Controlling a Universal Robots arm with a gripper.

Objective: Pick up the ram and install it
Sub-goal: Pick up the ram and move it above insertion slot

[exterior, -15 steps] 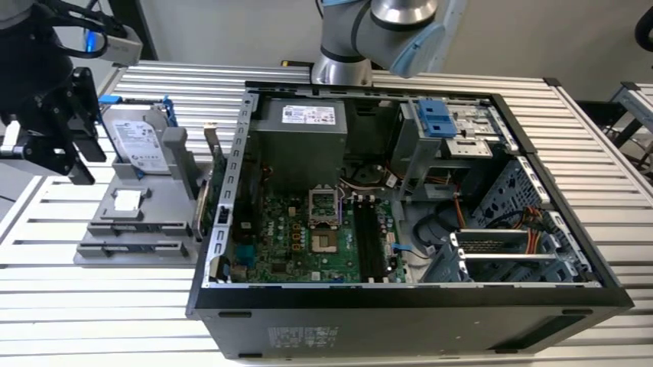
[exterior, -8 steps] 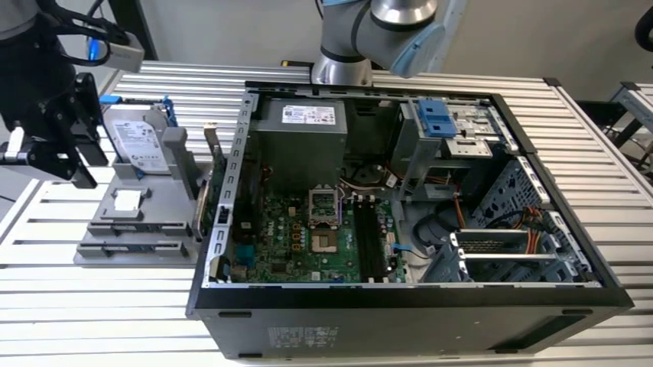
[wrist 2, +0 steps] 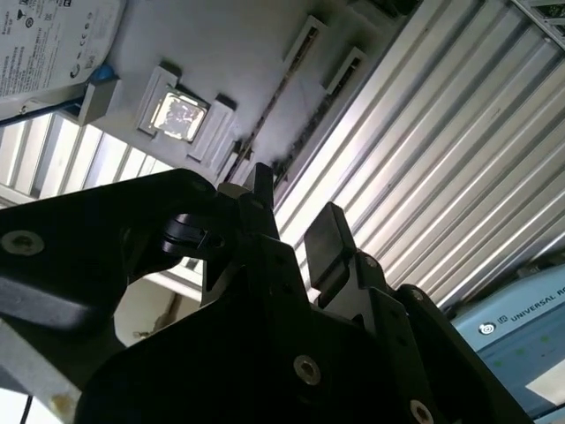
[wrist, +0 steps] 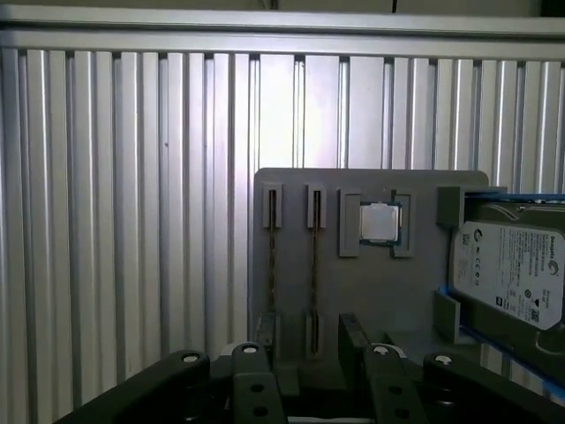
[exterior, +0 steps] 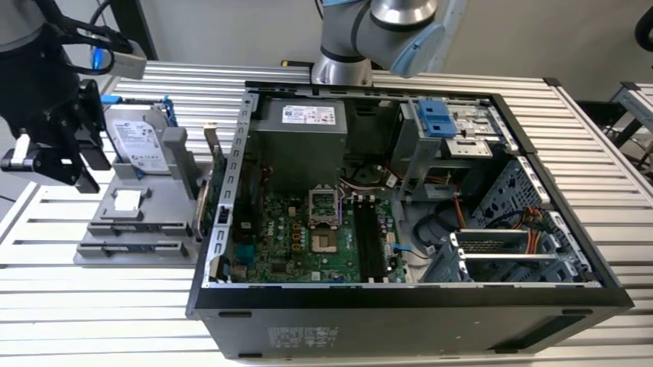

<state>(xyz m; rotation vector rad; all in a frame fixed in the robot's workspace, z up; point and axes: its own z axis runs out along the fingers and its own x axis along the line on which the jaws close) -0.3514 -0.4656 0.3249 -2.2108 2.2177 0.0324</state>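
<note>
Grey holder [exterior: 115, 226] at the exterior view's left keeps the ram [wrist: 314, 265] in its slot; my gripper [wrist: 307, 331] hangs above, spread and empty; nothing installed yet.

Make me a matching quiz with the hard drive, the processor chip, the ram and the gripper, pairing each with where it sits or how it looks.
Things:
1. hard drive
2. processor chip
3. ram
4. gripper

Descriptions:
A. on edge in a narrow slot of the grey holder
B. open, holding nothing
C. silver with blue rails, at one end of the holder
D. flat in a square recess

Pairs: 1-C, 2-D, 3-A, 4-B
</note>
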